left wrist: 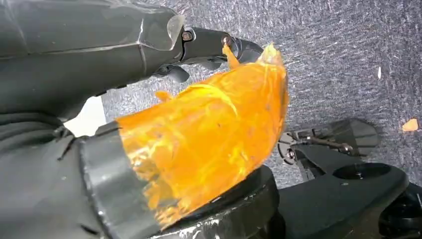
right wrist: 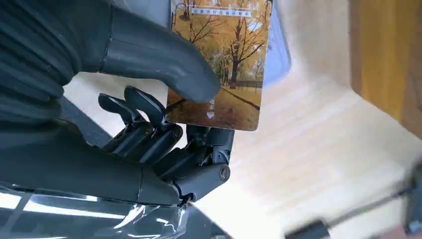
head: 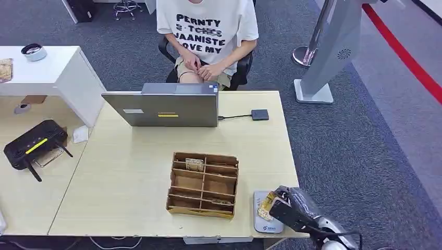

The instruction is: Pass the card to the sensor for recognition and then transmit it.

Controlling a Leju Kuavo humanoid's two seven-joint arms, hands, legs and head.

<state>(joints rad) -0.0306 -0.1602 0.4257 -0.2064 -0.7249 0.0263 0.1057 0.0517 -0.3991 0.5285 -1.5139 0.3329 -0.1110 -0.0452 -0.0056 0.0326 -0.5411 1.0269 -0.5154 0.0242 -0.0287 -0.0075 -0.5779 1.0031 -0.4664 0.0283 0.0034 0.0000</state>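
My right hand is at the table's front right corner and pinches a card printed with autumn trees. The card hangs just over the grey sensor pad lying on the table. In the right wrist view the thumb presses the card against the dark fingers, and the sensor pad shows behind the card. My left hand hangs above the carpet with orange tape on its thumb, fingers apart, holding nothing.
A wooden divided box stands just left of the sensor pad. An open laptop sits at the table's far side, with a person seated behind it. A black remote controller lies on the left table.
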